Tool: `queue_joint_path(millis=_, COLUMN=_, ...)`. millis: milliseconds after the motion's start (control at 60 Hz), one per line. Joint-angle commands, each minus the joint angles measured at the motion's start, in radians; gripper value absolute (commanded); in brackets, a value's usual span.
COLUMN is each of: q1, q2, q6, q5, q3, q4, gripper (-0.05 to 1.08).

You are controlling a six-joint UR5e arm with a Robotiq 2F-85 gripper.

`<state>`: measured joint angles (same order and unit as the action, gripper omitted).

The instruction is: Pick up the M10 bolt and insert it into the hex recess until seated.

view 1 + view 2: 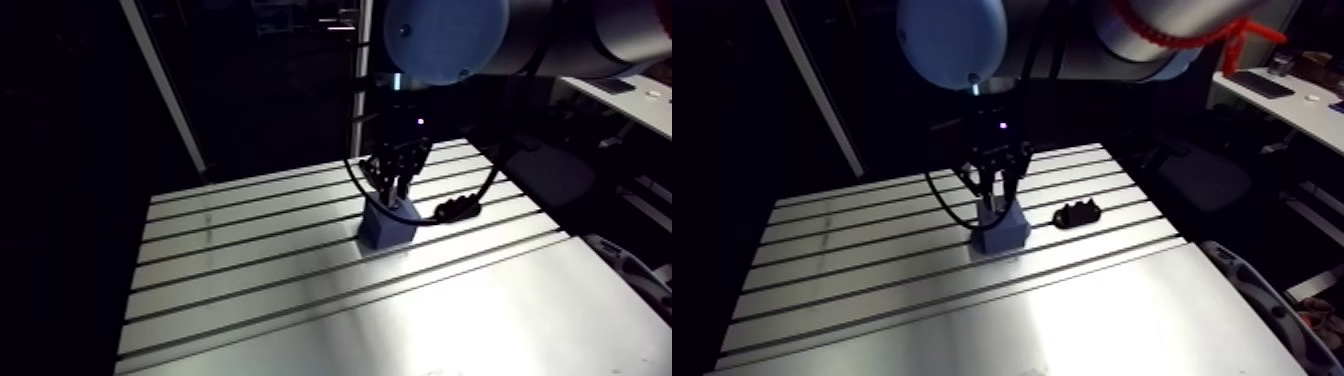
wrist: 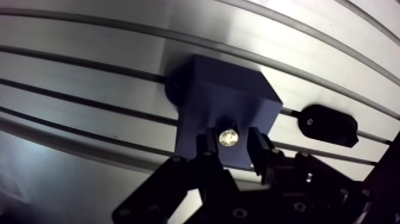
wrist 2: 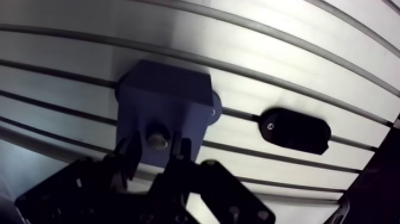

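Checking progress against the task at this moment. Found gripper (image 2: 232,148) pointing straight down from the wrist and low over a blue block (image 2: 229,95), near the middle of the slotted table (image 1: 250,300). Found fingers (image 2: 207,154) set close together, with the bolt (image 2: 228,137) between them. Judged them open around it, not yet closed on it. Saw of the bolt only its bright round end, facing up toward the wrist, right over the block's top face on the side nearest the gripper. Could not see the recess itself: hidden under bolt and fingers. Could not judge depth of insertion from either view, nor alignment of the head with the hex flats. Noted a black part (image 3: 294,130) lying on the table beside the block, apart from it and untouched; no role in the task apparent.

Judged as done: reach to the bolt. Judged as in hand: grasping the bolt. Left to do: pick up the bolt, align it over the hole, insert it, press down until seated, confirm no tilt, open the fingers, lift clear. Rated still near the start, with the seating itself unproven.
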<state>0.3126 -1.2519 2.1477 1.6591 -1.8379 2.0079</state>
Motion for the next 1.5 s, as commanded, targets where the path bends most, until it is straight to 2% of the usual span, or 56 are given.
queue_joint_path(millis=17, q1=-0.001, q2=0.001, q6=0.008, q5=0.0, q3=-0.002, q4=-0.001, gripper=0.59)
queue_joint_path(millis=1500, q1=0.0, q2=0.012, q6=0.016, q5=0.003, q3=-0.002, q4=-0.001, gripper=0.66)
